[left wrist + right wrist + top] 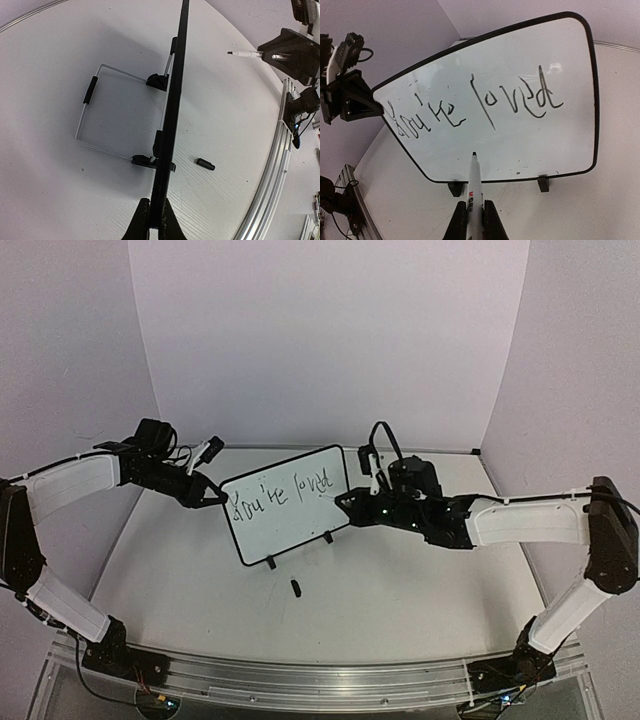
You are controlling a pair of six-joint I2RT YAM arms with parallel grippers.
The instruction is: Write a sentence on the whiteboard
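Rounded black-framed whiteboard (285, 515) stands mid-table, its edge clamped in my left gripper (212, 497); right gripper (475, 212) clamped on white marker (473, 175), tip below the dark handwritten sentence (475, 107); risk: pressing hard could tip it, smear the writing.

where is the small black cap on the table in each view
Top external: small black cylindrical cap on the table, just in front of the black-framed white whiteboard.
Left wrist: lower middle, right of the whiteboard.
Right wrist: not in view.
Shared landmark: the whiteboard.
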